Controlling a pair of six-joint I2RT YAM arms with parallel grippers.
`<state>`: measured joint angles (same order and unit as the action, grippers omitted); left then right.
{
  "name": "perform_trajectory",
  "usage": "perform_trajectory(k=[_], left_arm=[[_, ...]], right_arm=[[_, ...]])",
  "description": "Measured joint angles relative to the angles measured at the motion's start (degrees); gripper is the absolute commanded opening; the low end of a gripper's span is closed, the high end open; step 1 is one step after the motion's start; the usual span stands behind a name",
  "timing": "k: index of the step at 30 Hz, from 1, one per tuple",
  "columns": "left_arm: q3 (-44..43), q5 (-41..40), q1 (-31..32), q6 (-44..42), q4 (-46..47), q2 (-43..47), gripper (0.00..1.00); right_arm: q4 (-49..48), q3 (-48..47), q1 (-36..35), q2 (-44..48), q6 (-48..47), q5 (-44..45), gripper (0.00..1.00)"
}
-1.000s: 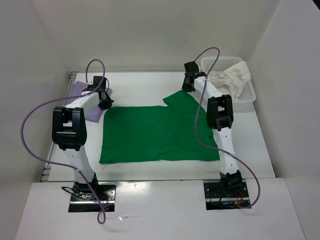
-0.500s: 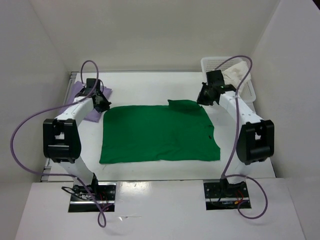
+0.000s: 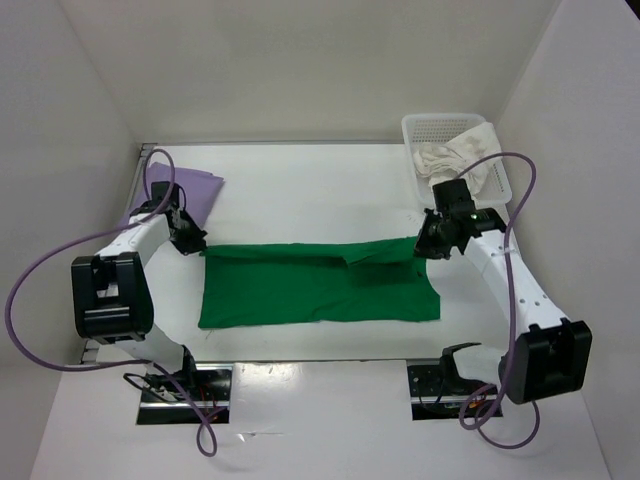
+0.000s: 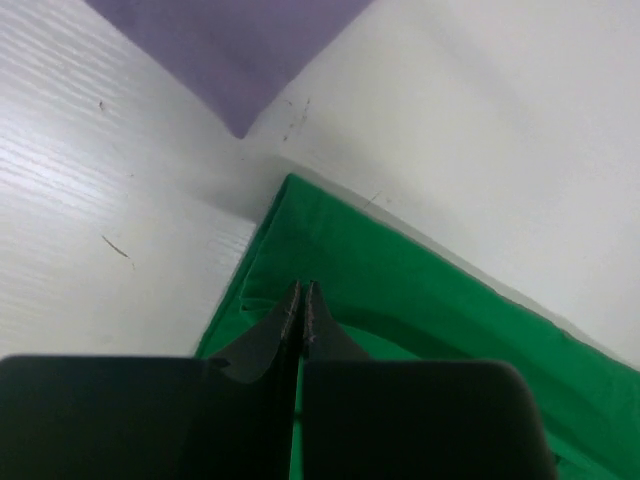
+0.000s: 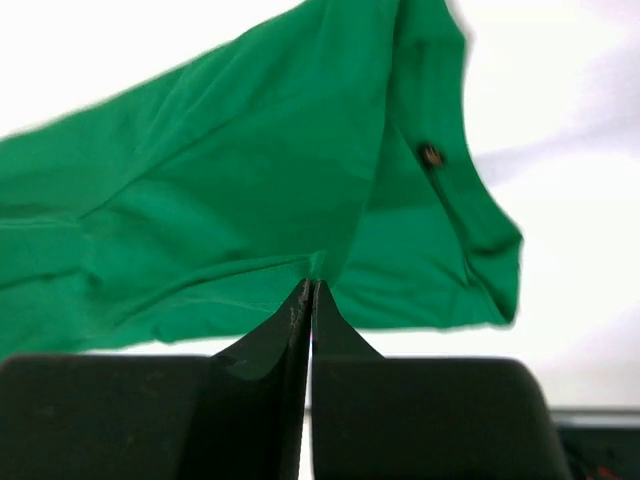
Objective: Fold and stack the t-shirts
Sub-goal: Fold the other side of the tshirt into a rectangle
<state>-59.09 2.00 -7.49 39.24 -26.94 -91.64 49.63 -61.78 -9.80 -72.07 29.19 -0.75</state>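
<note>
The bright green t-shirt lies mid-table with its far edge lifted and drawn toward the near edge. My left gripper is shut on the shirt's far left corner; it shows in the left wrist view with green cloth around the tips. My right gripper is shut on the far right corner, seen in the right wrist view pinching the cloth. The lavender-purple t-shirt lies folded at the far left, also in the left wrist view. The creamy white t-shirt is crumpled in the basket.
A white mesh basket stands at the far right corner. White walls close in the table on the left, back and right. Purple cables loop from both arms.
Both grippers have pulled the green shirt's far edge toward the near side, folding it over. The arms have swung outward and back. The lavender shirt is now less covered.
</note>
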Motion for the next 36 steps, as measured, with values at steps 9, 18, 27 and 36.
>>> perform_trajectory(k=[9,18,27,36], left_arm=[[3.23,2.19,-0.46,-0.59,-3.02,3.19,0.37],[4.39,1.36,-3.96,-0.09,-6.34,16.31,0.43],[4.83,4.7,3.65,0.92,-0.59,11.61,0.43],[5.38,11.34,6.16,3.26,5.6,-4.5,0.41]], right_arm=[[7.13,2.08,-4.39,3.26,2.75,2.43,0.07],[12.68,3.3,-4.87,4.72,4.44,4.9,0.25],[4.76,2.12,-5.25,-2.99,4.61,2.47,0.0],[-12.63,2.34,-3.06,-23.26,6.38,3.23,0.0]])
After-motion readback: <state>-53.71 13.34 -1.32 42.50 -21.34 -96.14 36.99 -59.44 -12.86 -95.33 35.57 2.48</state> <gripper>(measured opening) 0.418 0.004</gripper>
